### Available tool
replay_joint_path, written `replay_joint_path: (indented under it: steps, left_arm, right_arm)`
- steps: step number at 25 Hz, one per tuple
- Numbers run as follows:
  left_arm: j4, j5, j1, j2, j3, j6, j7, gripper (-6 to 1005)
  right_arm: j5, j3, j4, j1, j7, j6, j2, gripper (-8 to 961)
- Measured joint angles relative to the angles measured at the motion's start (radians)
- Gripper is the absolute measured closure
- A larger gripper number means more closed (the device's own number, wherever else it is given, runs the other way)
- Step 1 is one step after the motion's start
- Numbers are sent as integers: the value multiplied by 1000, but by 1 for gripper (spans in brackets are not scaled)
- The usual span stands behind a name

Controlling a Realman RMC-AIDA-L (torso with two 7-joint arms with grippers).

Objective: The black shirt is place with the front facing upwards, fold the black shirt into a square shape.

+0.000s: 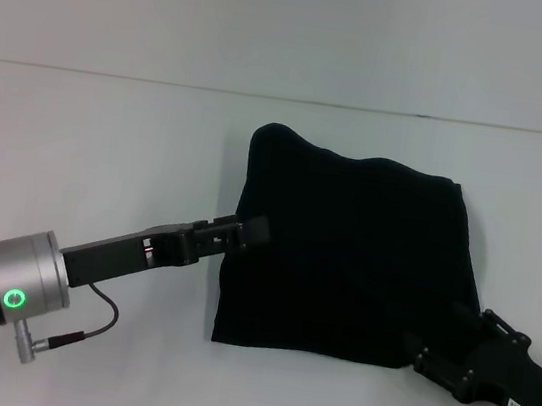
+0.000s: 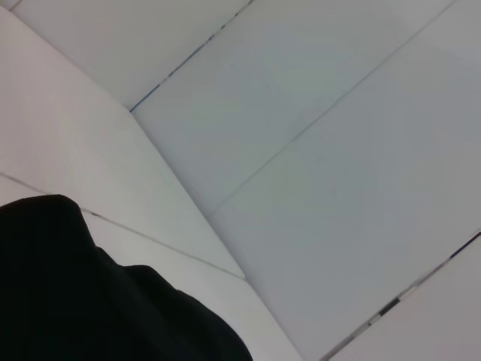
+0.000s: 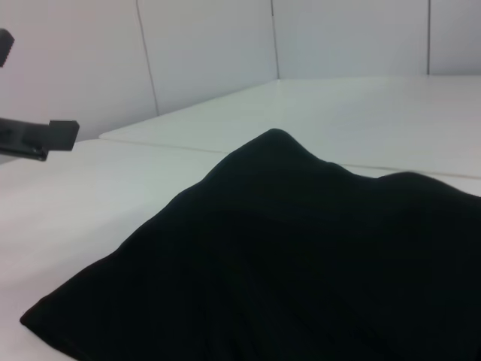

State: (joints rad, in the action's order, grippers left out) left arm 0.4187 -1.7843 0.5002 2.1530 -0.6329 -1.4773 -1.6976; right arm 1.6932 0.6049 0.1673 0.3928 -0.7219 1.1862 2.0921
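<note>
We are looking down on the white bench [image 1: 110, 130], and the black shirt [image 1: 343, 264] is lying there already gathered into a roughly square bundle, right of the middle. Its far edge is bulging up in soft humps, and its near edge is running fairly straight. No lettering or label is showing to us, only plain black fabric.

The left pincer [image 1: 247, 230] is reaching in from the left, sitting right at the shirt's left edge, about halfway along it. We are seeing its tips over the dark cloth, and they are spread, not gripping fabric. From the left wrist view we are getting only a black fold of the shirt [image 2: 83, 301] low in the corner, with white wall panels beyond.

The right pincer [image 1: 431, 355] is coming in from the lower right, and its front end is meeting the shirt's near right corner. Black on black there, but its fingers are open. The right wrist view is showing us the shirt [image 3: 301, 256] rising as a low mound across the bench, and off at the far side the left pincer [image 3: 45, 135] is hanging just clear of the cloth's edge.
</note>
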Motion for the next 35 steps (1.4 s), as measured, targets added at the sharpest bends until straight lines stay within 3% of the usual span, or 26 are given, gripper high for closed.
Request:
replay_joint_path:
  steps: [6,9,13,18,26,35]
  left_arm:
    - [4,-14,10,-7,0,68,-66,61]
    - [9,-29,27,-11,-7,172,-175,62]
    - [9,-63,85,-21,-55,326,-308,66]
    - [-1,-105,165,-25,-125,487,-370,77]
    - [-44,-106,249,-10,-182,556,-378,94]
    - [-50,-101,266,10,-258,602,-369,113]
  right_arm:
    - [-1,-38,42,-59,8,163,-4,70]
    - [3,-40,91,-121,11,292,-6,69]
    - [39,-28,102,-147,21,350,-8,69]
    - [157,-27,102,-166,58,367,-7,69]
    - [201,-27,88,-178,82,360,-1,70]
    - [202,-29,87,-176,76,360,-2,70]
